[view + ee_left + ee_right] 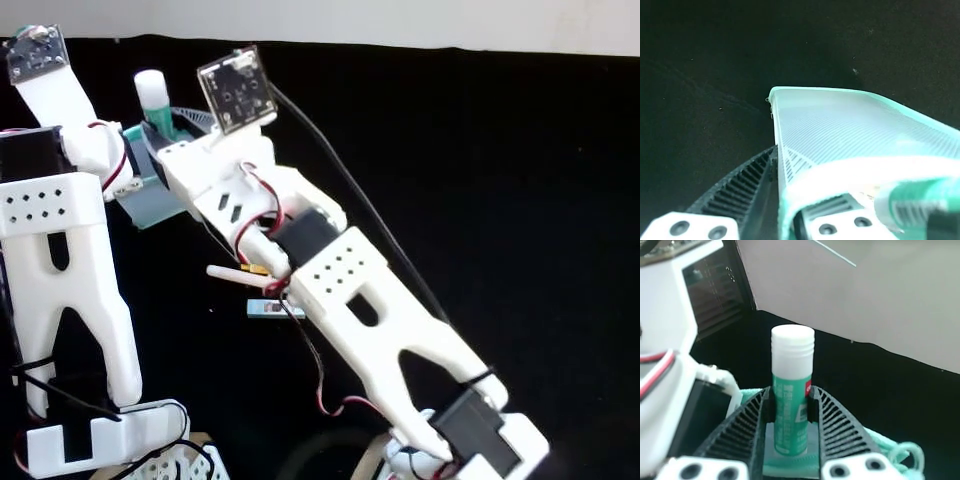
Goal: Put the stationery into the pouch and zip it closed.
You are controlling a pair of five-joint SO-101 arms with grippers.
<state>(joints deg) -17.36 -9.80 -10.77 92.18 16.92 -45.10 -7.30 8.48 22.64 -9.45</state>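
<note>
In the right wrist view, nearest the lens, the right gripper [790, 402] was clamped on a glue stick [792, 370], 1 ribbed black finger on each side of its green body. The stick stood upright, white cap on top. Its foot was just over a grey-green patch of the pouch [788, 464]; I could not tell whether the two touched. The green label carried white print, too small to read.

In the left wrist view, the left gripper [786, 167] was pinched on the pouch's mesh wall, with 1 finger outside and the other seemingly behind the mesh. The wall rose away from the lens over the black table [700, 75]. No writing showed on the pouch.

In the high view, the glue stick was at the pouch mouth near the far left of the table. A white pen [235, 272] and a small flat item [268, 308] lay on the table beneath the right arm, not yet packed.

The likely trouble: if let go while upright, the glue stick could catch the rim or tip outside. The thin mesh might slip from the left gripper and let the mouth sag. The right arm's dangling wires could sweep the 2 loose items.
</note>
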